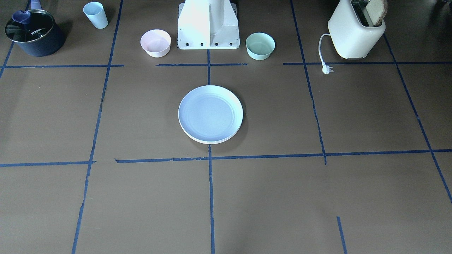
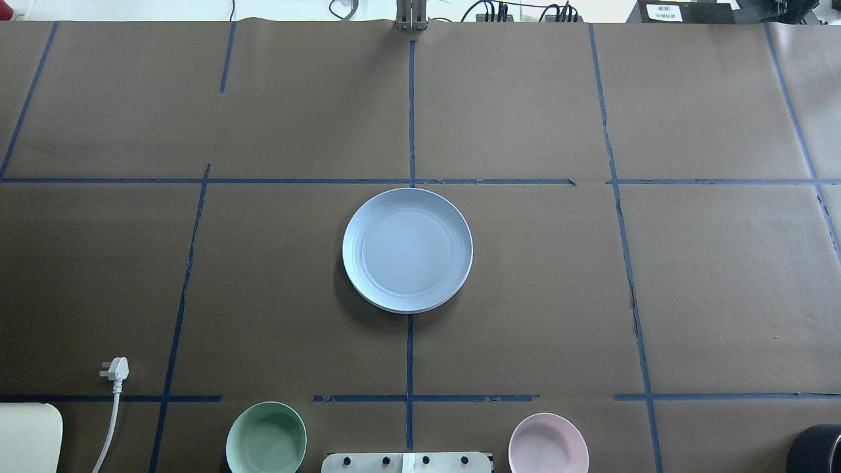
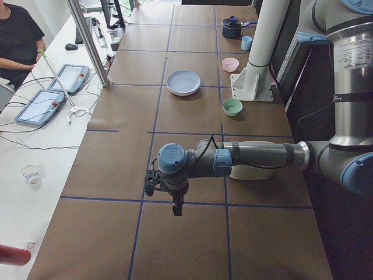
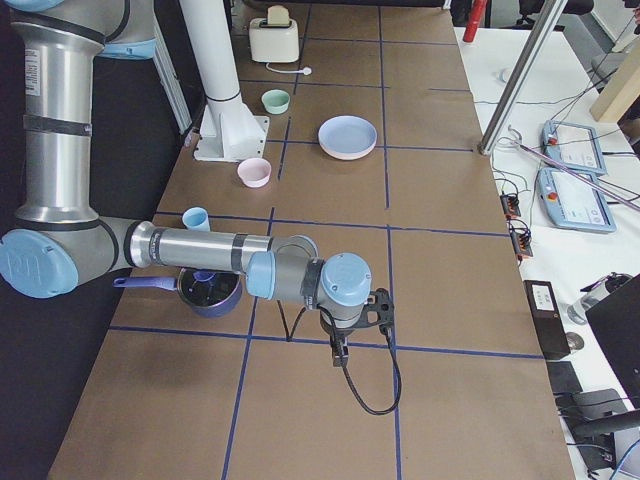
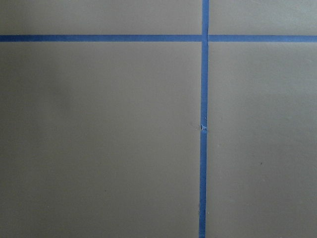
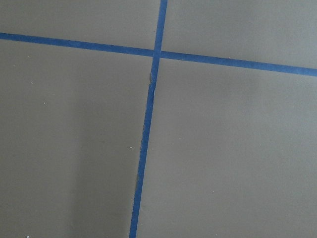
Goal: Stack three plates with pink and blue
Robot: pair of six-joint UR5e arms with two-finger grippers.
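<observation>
Centrally on the brown-paper bench (image 1: 317,197) sits the pale blue round matte plate (image 1: 210,113), topmost, w/ a cream plate rim (image 1: 206,141) showing just beneath. At opposite bench ends, the left tool (image 3: 176,210) & right tool (image 4: 340,356) point down, well apart from the plates; open or closed, can't tell.

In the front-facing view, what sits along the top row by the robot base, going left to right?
pot → cup → pink bowl → robot base → green bowl → toaster
</observation>
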